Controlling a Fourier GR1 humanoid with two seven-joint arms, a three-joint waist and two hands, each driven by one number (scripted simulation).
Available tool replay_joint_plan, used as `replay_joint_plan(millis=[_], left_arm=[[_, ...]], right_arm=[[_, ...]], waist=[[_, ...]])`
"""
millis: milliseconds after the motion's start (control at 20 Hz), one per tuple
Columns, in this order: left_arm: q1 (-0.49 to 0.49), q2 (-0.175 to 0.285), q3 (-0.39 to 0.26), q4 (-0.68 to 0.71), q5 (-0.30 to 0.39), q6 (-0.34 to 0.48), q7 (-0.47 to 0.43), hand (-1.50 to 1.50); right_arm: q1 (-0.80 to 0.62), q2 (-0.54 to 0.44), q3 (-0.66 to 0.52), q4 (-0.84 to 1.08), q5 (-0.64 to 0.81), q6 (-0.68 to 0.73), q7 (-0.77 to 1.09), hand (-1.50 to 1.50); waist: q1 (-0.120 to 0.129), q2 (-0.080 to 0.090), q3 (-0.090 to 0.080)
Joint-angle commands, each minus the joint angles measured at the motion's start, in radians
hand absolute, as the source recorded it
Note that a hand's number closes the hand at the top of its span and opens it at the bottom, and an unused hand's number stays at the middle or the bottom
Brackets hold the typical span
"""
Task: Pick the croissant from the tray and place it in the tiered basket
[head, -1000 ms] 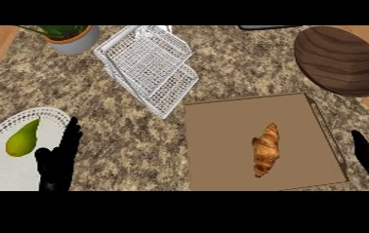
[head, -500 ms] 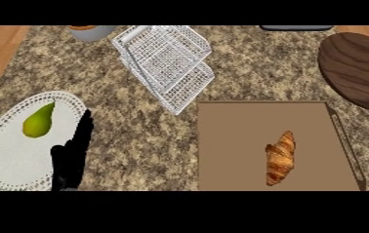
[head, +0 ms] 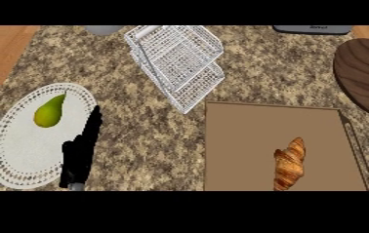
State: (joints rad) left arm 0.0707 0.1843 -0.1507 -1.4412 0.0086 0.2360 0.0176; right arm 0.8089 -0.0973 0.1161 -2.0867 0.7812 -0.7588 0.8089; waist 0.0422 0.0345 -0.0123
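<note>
So, the croissant (head: 290,165) lies untouched on the tray (head: 241,129), toward the tray's right, near side, its length running roughly front to back. The tiered basket (head: 176,61) stands just beyond the tray's far left corner. The right hand shows nowhere (so its fingers cannot be judged). The left hand (head: 79,151) rests well left of the tray, fingers straight, holding nothing, at the rim of a plate (head: 22,159) bearing a pear (head: 49,112). The pick is not begun. A good grasp likely comes from above, across the croissant's narrow middle, lifting clear of the tray's rim before heading to the basket.

counter (head: 144,129); tray (head: 245,139); tiered basket (head: 180,61); plate (head: 29,149); perhaps board (head: 355,71)
</note>
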Motion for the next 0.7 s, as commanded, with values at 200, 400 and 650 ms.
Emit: replay_joint_plan(millis=[200, 400, 650], left_arm=[[-0.025, -0.037, -0.044, 0.017, -0.021, 0.004, 0.031, 0.0], [-0.03, -0.036, -0.029, 0.011, -0.017, 0.012, 0.041, 0.0], [-0.01, -0.028, -0.03, 0.01, -0.031, 0.019, 0.039, 0.0]], right_arm=[[-0.093, 0.095, 0.028, -0.115, 0.374, 0.3, 0.37, -1.5], [-0.17, 0.097, 0.072, -0.102, 0.457, 0.472, 0.534, -1.5], [-0.296, 0.097, 0.11, -0.118, 0.496, 0.619, 0.676, -1.5]], waist=[[0.023, -0.002, 0.004], [0.022, -0.008, 0.006], [0.012, -0.017, 0.007]])
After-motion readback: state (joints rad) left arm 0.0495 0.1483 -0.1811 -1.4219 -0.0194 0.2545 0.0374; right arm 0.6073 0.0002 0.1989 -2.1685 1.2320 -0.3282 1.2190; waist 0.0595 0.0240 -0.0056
